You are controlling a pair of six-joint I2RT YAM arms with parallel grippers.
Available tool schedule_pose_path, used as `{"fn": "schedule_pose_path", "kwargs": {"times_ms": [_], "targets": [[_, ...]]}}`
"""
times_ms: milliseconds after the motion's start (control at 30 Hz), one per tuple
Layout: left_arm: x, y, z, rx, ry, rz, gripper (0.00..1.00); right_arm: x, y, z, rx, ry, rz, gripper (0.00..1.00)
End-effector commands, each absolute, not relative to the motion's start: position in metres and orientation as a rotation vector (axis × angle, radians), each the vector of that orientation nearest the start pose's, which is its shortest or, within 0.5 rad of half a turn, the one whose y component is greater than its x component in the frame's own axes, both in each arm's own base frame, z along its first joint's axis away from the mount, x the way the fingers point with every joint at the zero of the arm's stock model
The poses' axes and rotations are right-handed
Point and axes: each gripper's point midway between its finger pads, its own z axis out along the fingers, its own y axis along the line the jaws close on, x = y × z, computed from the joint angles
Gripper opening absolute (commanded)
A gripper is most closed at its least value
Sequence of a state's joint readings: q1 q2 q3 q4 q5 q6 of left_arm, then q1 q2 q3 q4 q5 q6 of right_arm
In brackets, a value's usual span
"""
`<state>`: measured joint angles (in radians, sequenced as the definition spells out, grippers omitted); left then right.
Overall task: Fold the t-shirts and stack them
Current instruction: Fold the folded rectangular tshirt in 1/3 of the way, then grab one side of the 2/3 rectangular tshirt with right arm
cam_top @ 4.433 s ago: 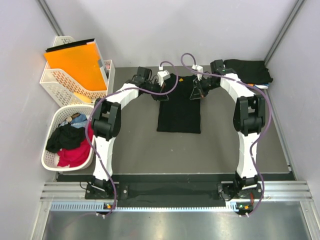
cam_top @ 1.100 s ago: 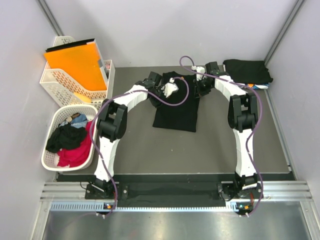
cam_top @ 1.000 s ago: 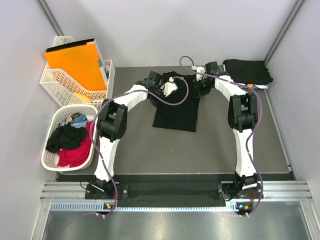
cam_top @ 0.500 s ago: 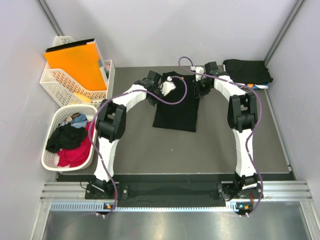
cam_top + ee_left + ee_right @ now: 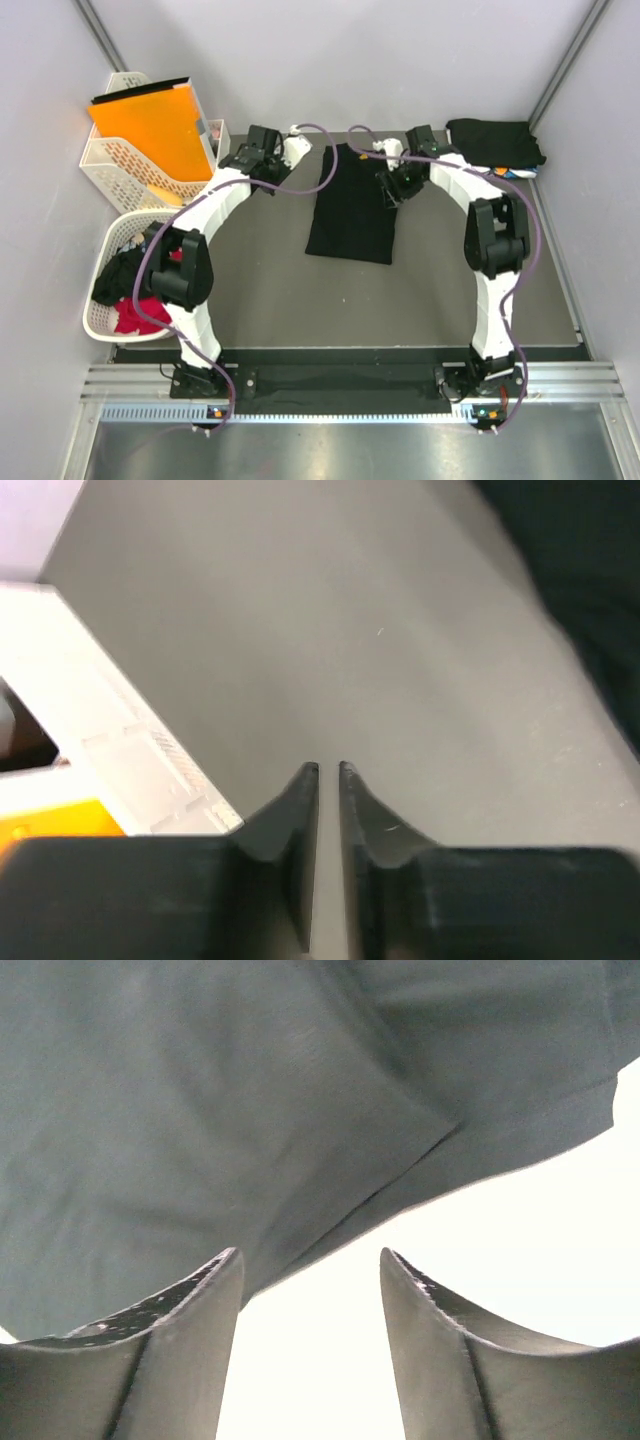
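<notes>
Overhead view of a grey counter with two white robot arms reaching away from the viewer. A black t-shirt, folded into a long narrow panel, lies flat just above the centre of the frame.

The left gripper hangs over bare counter to the upper left of the shirt, not touching it. Its wrist camera shows the fingers barely parted, a thin slit between them, with nothing held.

The right gripper sits at the shirt's upper right edge. Its fingers stand well apart with an empty gap, and the dark cloth lies just beyond the tips.

In the upper right corner rests a stack of folded clothes, a black shirt on top. At lower left, a round white basket holds loose black, red and blue clothes. At upper left, an orange folder stands in white lattice trays.
</notes>
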<state>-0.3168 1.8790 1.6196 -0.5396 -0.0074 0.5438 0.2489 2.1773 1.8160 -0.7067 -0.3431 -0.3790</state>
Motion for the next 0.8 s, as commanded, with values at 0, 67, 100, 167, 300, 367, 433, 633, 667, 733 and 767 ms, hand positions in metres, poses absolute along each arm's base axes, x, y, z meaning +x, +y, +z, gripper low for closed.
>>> {"fn": "schedule_pose_path", "kwargs": {"times_ms": [0, 67, 100, 167, 300, 367, 433, 633, 667, 733, 767], "targets": [[0.487, -0.104, 0.175, 0.871, 2.153, 0.188, 0.34, 0.442, 0.185, 0.111, -1.223, 2.242, 0.198, 0.59], [0.488, -0.093, 0.182, 0.828, 2.152, 0.195, 0.43, 0.417, 0.193, 0.11, -1.34, 2.2, 0.102, 0.6], [0.488, -0.09, 0.186, 0.819, 2.148, 0.2, 0.48, 0.412, 0.197, 0.111, -1.4, 2.152, 0.062, 0.61], [0.488, -0.086, 0.192, 0.816, 2.143, 0.209, 0.51, 0.39, 0.206, 0.11, -1.485, 2.101, 0.011, 0.63], [0.485, -0.083, 0.202, 0.806, 2.137, 0.213, 0.52, 0.37, 0.218, 0.107, -1.581, 2.037, -0.025, 0.7], [0.481, -0.083, 0.206, 0.795, 2.131, 0.204, 0.52, 0.363, 0.223, 0.106, -1.599, 2.021, -0.019, 0.73], [0.477, -0.082, 0.209, 0.787, 2.131, 0.203, 0.52, 0.362, 0.225, 0.105, -1.611, 1.995, -0.041, 0.75], [0.469, -0.075, 0.214, 0.788, 2.119, 0.231, 0.52, 0.34, 0.24, 0.091, -1.729, 1.924, -0.097, 0.75], [0.469, -0.074, 0.215, 0.785, 2.118, 0.235, 0.52, 0.339, 0.244, 0.092, -1.733, 1.907, -0.102, 0.75], [0.467, -0.073, 0.218, 0.781, 2.115, 0.238, 0.52, 0.333, 0.253, 0.091, -1.758, 1.885, -0.104, 0.75], [0.468, -0.073, 0.219, 0.779, 2.112, 0.24, 0.52, 0.332, 0.258, 0.091, -1.755, 1.879, -0.105, 0.75]]}}
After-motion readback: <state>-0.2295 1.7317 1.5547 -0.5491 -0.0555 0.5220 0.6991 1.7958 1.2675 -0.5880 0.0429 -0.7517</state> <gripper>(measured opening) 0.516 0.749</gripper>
